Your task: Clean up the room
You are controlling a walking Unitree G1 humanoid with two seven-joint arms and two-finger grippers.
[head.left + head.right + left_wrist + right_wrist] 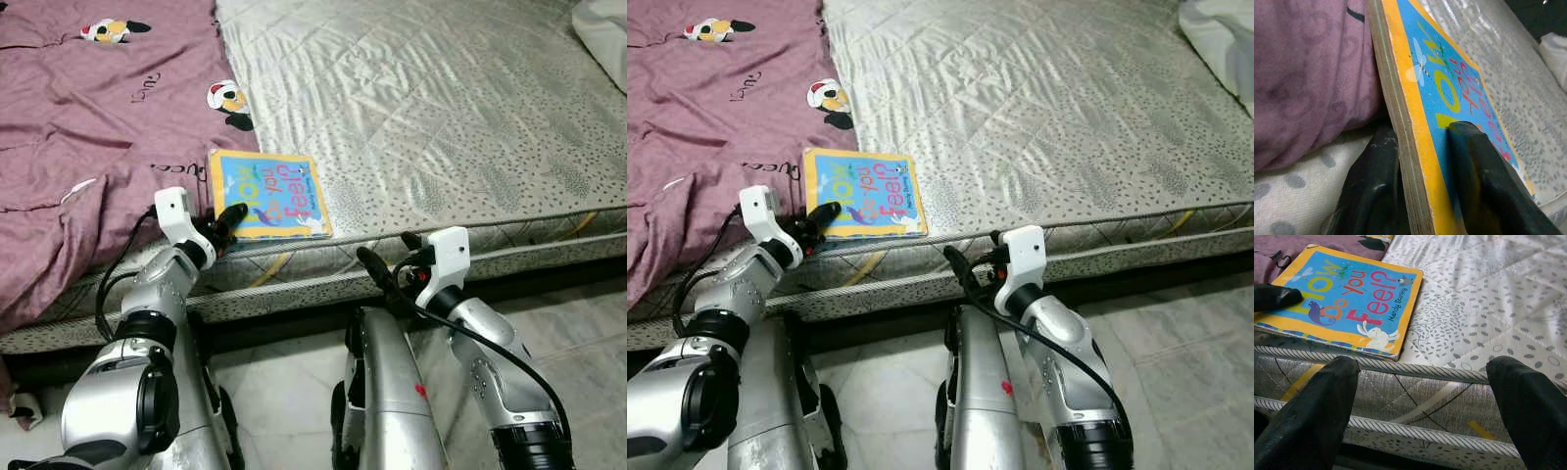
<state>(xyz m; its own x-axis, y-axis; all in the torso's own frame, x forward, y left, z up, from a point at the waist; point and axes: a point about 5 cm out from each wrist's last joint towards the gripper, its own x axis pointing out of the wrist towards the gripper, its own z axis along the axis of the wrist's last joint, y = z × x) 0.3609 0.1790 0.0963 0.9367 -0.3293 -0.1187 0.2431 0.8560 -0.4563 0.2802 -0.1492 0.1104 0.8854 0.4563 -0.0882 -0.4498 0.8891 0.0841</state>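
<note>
A children's board book (pixel 269 194) with a blue cover and yellow border lies flat at the near edge of the mattress (pixel 441 108), beside the purple blanket (pixel 88 127). My left gripper (pixel 227 223) is at the book's near left corner. In the left wrist view, one black finger (pixel 1474 166) presses on the cover and the other lies under the book's edge (pixel 1405 147), so the gripper is shut on it. My right gripper (pixel 392 259) hangs open in front of the mattress side, right of the book, with nothing between its fingers (pixel 1317 416).
The purple cartoon-print blanket covers the bed's left part and drapes over the edge. A white cloth (pixel 602 34) lies at the far right corner. Pale tiled floor (pixel 294 392) runs below the bed frame, around my legs.
</note>
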